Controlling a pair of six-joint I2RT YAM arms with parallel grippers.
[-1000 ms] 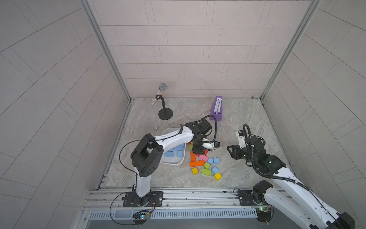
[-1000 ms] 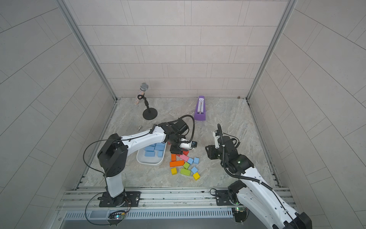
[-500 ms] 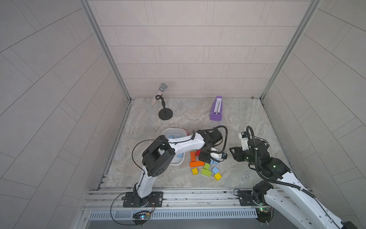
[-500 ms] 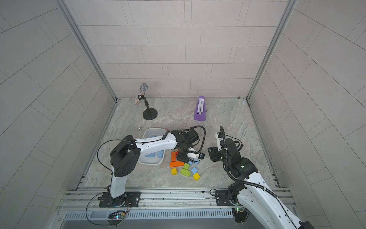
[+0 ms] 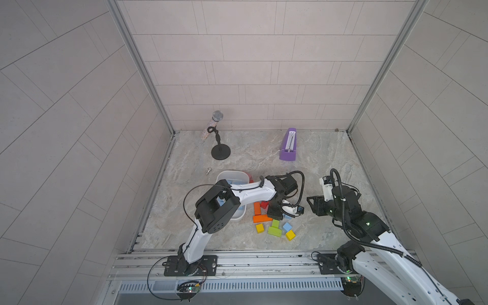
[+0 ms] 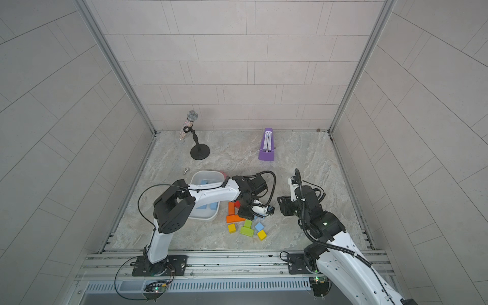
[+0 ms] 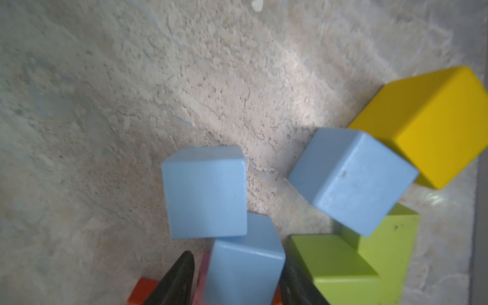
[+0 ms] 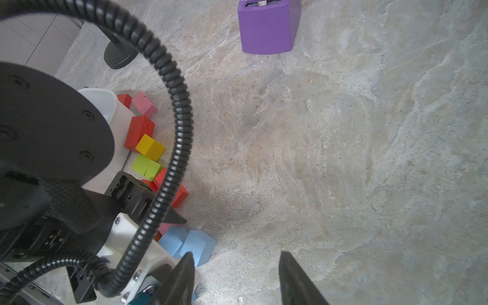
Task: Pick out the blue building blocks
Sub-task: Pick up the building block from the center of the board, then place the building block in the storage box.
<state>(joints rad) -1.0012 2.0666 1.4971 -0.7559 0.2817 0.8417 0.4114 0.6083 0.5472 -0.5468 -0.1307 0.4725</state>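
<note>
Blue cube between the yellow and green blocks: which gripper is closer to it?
Left. The left gripper is down beside that blue cube, straddling a neighbouring blue block; the right gripper sits farther off, over bare tabletop.

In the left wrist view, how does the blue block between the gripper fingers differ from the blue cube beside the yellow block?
The first blue block sits between the fingers of the left gripper, with a gap on one side; the other blue cube lies free, outside them. The first adjoins a third blue cube; the other adjoins the yellow block and a green block. Both are matte light blue.
</note>
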